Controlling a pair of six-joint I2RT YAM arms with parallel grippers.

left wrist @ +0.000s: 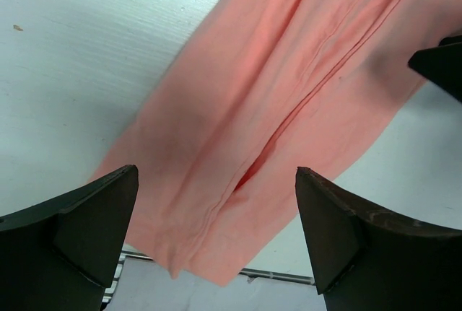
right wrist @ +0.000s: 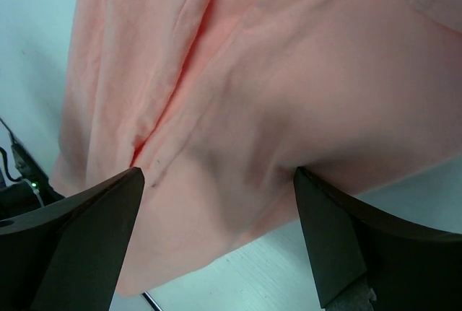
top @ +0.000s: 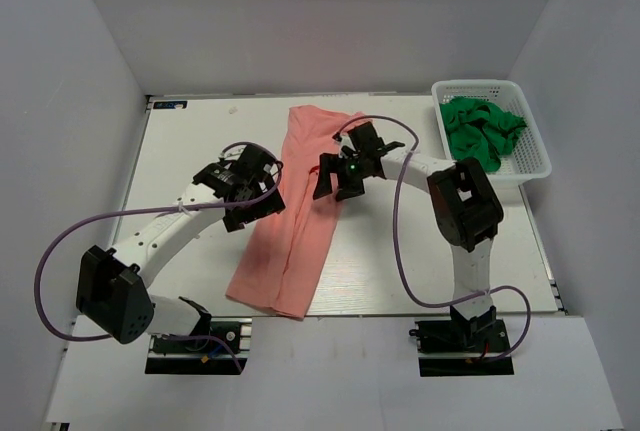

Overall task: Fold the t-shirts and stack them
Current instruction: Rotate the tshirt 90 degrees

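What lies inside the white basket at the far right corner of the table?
A crumpled bright green garment lies in the white lattice basket. The cloth covers much of the bottom, so anything beneath it cannot be seen.

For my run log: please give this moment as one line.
pink shirt: long strip on table | green garment: in basket | left gripper: open, empty | right gripper: open, empty

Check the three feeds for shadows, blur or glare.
Top external: even light, sharp, faint shadows on the table. Left wrist: left end effector shadows the pink shirt and reads nearly black. Right wrist: cloth slightly soft, dark shadow by the right end effector.
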